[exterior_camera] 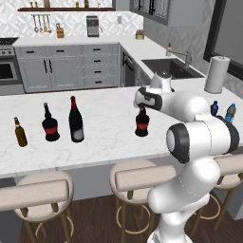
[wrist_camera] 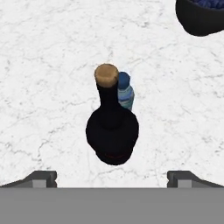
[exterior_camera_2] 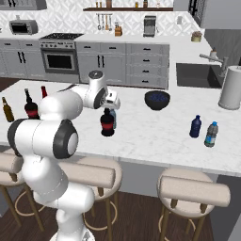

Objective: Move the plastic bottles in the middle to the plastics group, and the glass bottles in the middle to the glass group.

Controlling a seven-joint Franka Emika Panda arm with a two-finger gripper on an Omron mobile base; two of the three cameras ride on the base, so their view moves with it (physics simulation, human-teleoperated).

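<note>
Two bottles crowd below the wide pincer (wrist_camera: pixel 112 177): squat dark bottle (wrist_camera: pixel 112 135) touching the light-blue one (wrist_camera: pixel 126 94).

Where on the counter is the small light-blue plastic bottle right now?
The light-blue plastic bottle stands mid-counter, right behind the squat dark bottle and close against it, below the open gripper; the dark bowl sits further off.

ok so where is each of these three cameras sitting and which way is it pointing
Left base view: behind the arm's left, looking forward and down over the marble counter; arm rises lower right.
Right base view: behind its right, same counter; arm lower left.
Hand view: on the open hand, looking down.
All three show the squat dark bottle.
</note>
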